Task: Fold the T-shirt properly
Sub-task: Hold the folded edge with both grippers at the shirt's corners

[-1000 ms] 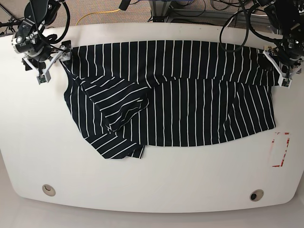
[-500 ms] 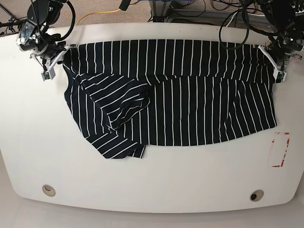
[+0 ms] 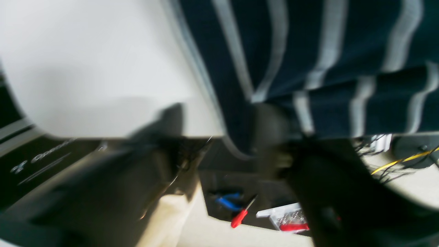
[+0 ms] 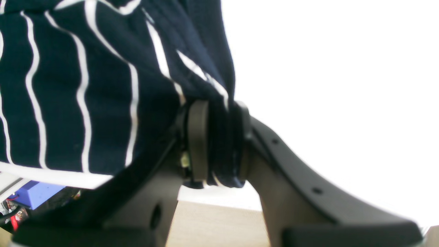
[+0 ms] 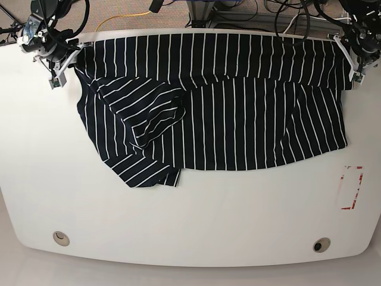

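T-shirt (image 5: 226, 107) dark navy, thin white stripes, rumpled on table (image 5: 190, 220).

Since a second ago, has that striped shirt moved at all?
Yes. The T-shirt has slid toward the table's far edge; its top hem now reaches that edge, pulled by both grippers.

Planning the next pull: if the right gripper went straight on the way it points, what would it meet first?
The T-shirt: the right gripper is already clamped on a bunched corner. Past that lies bare white table, though depth is unclear.
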You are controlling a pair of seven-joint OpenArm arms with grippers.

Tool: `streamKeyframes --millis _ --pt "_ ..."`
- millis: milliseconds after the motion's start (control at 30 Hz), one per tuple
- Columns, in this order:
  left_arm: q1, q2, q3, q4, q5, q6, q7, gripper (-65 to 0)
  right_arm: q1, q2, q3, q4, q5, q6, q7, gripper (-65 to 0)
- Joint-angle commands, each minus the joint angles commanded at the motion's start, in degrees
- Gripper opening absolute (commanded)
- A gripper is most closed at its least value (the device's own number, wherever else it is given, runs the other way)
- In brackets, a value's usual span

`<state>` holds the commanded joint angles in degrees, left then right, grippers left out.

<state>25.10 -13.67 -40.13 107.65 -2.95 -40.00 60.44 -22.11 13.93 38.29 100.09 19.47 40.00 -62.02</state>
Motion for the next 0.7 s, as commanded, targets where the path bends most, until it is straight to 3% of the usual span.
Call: streamKeyframes --millis 133,200,367,467,600,700 --pt "-0.18 -0.18 0.09 2.55 0.00 0.00 2.29 -29.0 0.00 0.00 0.00 1.05 0.00 0.00 0.00 -51.4" --pt "-1.14 -0.53 0.09 3.08 0.00 0.00 3.43 -29.0 0.00 0.00 0.00 3.08 0.00 0.00 -0.09 -46.8" --pt "-2.11 -3.43 0.09 4.13 -0.09 0.00 7.38 -29.0 -2.90 -0.53 0.00 11.87 0.00 0.00 -0.18 -20.5" --pt "-2.20 -3.52 0.09 5.63 -0.09 0.00 7.56 -29.0 -3.25 -0.53 0.09 14.33 0.53 0.00 -2.64 -11.6" --pt "-2.02 -4.40 0.35 5.98 -0.88 0.00 7.74 -29.0 -3.16 -0.09 1.93 14.77 6.68 0.00 -6.33 -12.7" --pt "-1.58 -4.75 -0.09 5.98 -9.41 0.00 7.82 -29.0 -3.08 -0.09 4.84 14.42 12.92 0.00 -6.59 -14.1"
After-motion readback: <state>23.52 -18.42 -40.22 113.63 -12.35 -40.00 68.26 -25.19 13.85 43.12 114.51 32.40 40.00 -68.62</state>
